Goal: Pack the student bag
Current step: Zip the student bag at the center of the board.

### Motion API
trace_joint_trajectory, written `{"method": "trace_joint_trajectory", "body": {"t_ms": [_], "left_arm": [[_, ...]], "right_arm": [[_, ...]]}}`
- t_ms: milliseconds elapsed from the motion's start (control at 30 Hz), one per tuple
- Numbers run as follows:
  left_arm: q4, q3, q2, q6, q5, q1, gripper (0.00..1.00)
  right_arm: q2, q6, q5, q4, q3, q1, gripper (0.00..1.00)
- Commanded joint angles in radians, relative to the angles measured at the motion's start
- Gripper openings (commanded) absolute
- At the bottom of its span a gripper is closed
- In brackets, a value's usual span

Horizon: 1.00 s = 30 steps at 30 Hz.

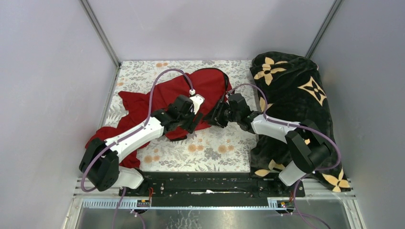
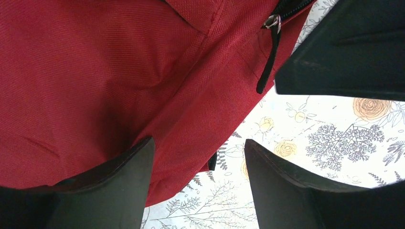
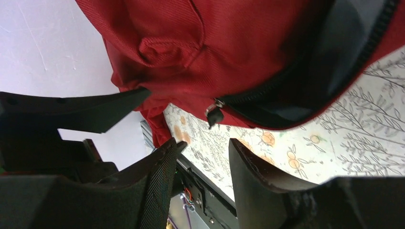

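The student bag [image 1: 203, 86], dark red with black zippers, lies on the flowered table at the back middle. My left gripper [image 1: 193, 121] hovers at its near edge, jaws wide apart. In the left wrist view [image 2: 199, 140] the bag's lower hem [image 2: 181, 143] lies in the gap, unpinched, and a black zipper pull [image 2: 267, 59] hangs above. My right gripper [image 1: 216, 116] faces it from the right, open and empty [image 3: 205, 141]. Above it the bag's zipper [image 3: 267, 88] gapes on grey lining [image 3: 334, 52], with the slider [image 3: 213, 114] at its end.
A black blanket with tan flower motifs [image 1: 296, 95] covers the right side of the table under my right arm. A thin red cloth [image 1: 102, 136] trails off the left edge. Grey walls close in on three sides. The two grippers nearly touch.
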Motion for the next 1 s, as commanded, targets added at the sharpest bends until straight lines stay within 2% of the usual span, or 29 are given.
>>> {"method": "trace_joint_trajectory", "body": {"t_ms": [0, 200, 333, 500, 600, 667, 800, 867, 933, 967], "left_arm": [[0.028, -0.007, 0.033, -0.009, 0.036, 0.015, 0.72], [0.027, 0.006, 0.047, -0.015, 0.041, 0.018, 0.57], [0.023, 0.008, 0.03, -0.017, 0.049, 0.019, 0.56], [-0.024, 0.068, -0.019, -0.02, 0.052, 0.018, 0.6], [-0.029, 0.099, -0.073, -0.02, 0.057, 0.019, 0.65], [-0.019, 0.104, -0.096, -0.012, 0.043, 0.018, 0.72], [0.017, 0.084, -0.08, 0.018, 0.012, 0.018, 0.83], [0.006, 0.093, -0.033, 0.023, 0.003, 0.018, 0.85], [-0.026, 0.112, 0.0, 0.023, 0.01, 0.018, 0.85], [-0.03, 0.113, 0.009, 0.025, 0.014, 0.019, 0.86]], "right_arm": [[0.048, 0.017, 0.024, 0.011, 0.082, 0.021, 0.5], [0.109, 0.0, 0.098, -0.03, 0.117, 0.045, 0.46], [0.125, -0.014, 0.148, -0.043, 0.124, 0.053, 0.39], [0.113, -0.031, 0.19, -0.042, 0.121, 0.055, 0.3], [0.105, -0.052, 0.205, -0.037, 0.12, 0.053, 0.33], [0.103, -0.056, 0.215, -0.037, 0.123, 0.053, 0.36], [0.111, -0.057, 0.239, -0.036, 0.131, 0.053, 0.37], [0.112, -0.057, 0.236, -0.031, 0.129, 0.053, 0.28], [0.1, -0.061, 0.23, -0.026, 0.118, 0.053, 0.07], [0.091, -0.067, 0.231, -0.028, 0.111, 0.053, 0.0]]}}
